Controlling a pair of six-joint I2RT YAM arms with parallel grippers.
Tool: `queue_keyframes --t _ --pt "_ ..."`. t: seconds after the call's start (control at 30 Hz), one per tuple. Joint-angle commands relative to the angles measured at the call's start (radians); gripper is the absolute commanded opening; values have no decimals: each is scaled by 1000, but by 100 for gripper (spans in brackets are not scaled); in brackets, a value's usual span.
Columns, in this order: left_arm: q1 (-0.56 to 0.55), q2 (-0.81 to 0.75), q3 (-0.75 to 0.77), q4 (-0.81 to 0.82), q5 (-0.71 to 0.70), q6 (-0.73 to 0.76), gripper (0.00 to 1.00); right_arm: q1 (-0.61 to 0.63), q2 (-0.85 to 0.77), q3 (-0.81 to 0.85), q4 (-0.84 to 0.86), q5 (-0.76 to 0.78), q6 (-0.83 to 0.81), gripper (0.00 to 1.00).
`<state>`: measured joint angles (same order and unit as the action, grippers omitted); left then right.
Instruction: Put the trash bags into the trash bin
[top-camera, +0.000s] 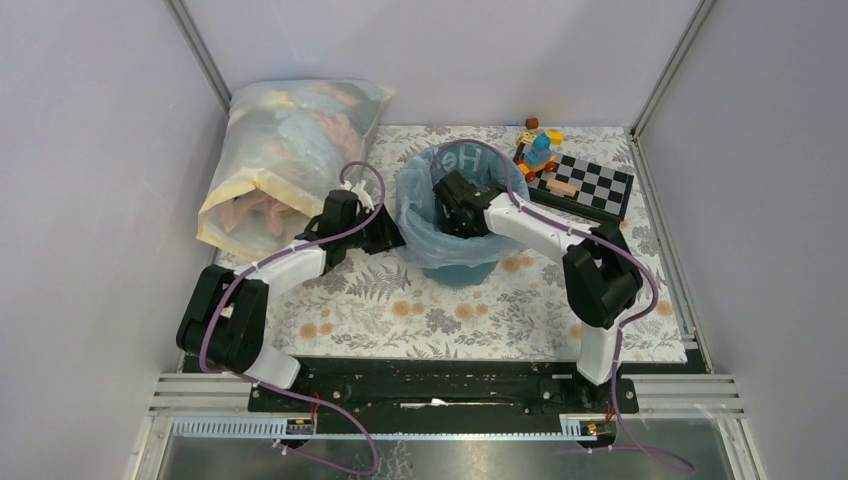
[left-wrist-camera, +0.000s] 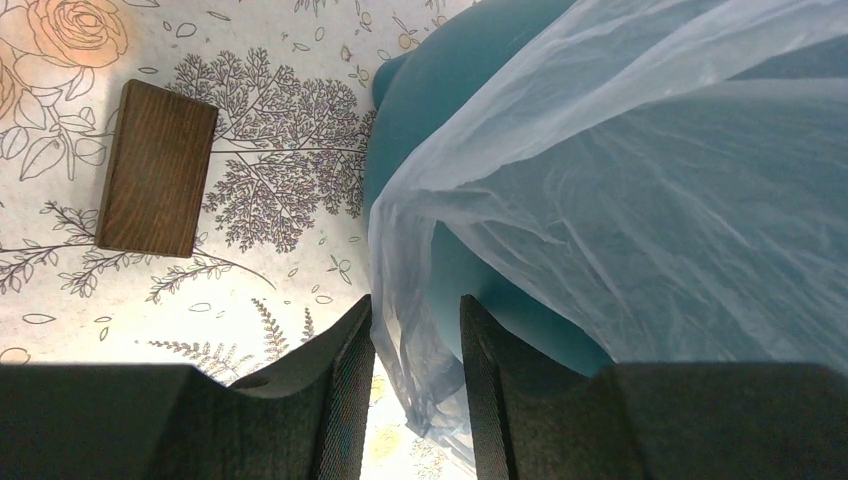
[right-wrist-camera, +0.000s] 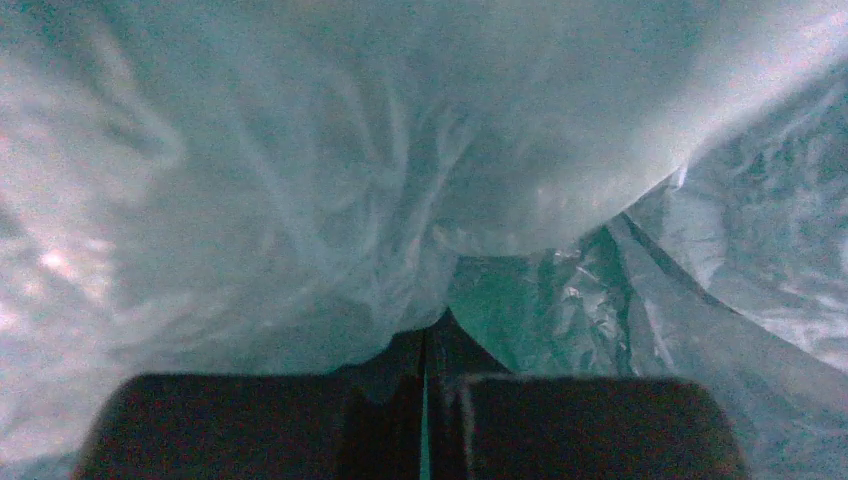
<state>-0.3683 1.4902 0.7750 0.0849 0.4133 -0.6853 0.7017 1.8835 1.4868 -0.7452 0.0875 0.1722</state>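
Observation:
The teal trash bin (top-camera: 462, 270) stands mid-table with the pale-blue trash bag (top-camera: 420, 215) lining it and folded out over its rim. My left gripper (top-camera: 385, 232) is at the bin's left outer wall (left-wrist-camera: 420, 100). Its jaws (left-wrist-camera: 415, 300) stand open, and a loose hanging fold of the bag (left-wrist-camera: 410, 330) runs down between the fingers without being pinched. My right gripper (top-camera: 450, 205) reaches down inside the bin. In the right wrist view it (right-wrist-camera: 432, 325) is shut, with crinkled bag film (right-wrist-camera: 300, 200) all around and draped against its tips.
A large clear bag stuffed with cloth (top-camera: 285, 160) lies at the back left. A checkerboard (top-camera: 585, 185) with a toy figure (top-camera: 537, 150) sits at the back right. A dark wooden block (left-wrist-camera: 155, 168) lies on the floral cloth near the left gripper.

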Motion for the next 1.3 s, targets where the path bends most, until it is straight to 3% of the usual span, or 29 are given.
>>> queue_keyframes --t 0.0,1.0,1.27 --pt "-6 8 13 55 18 14 39 16 36 -17 17 -3 1 0" --pt "-6 -186 111 -114 -27 32 45 10 270 -43 65 -79 -31 0" --pt "-6 -122 71 -91 -38 47 23 9 198 -51 76 -75 -20 0"
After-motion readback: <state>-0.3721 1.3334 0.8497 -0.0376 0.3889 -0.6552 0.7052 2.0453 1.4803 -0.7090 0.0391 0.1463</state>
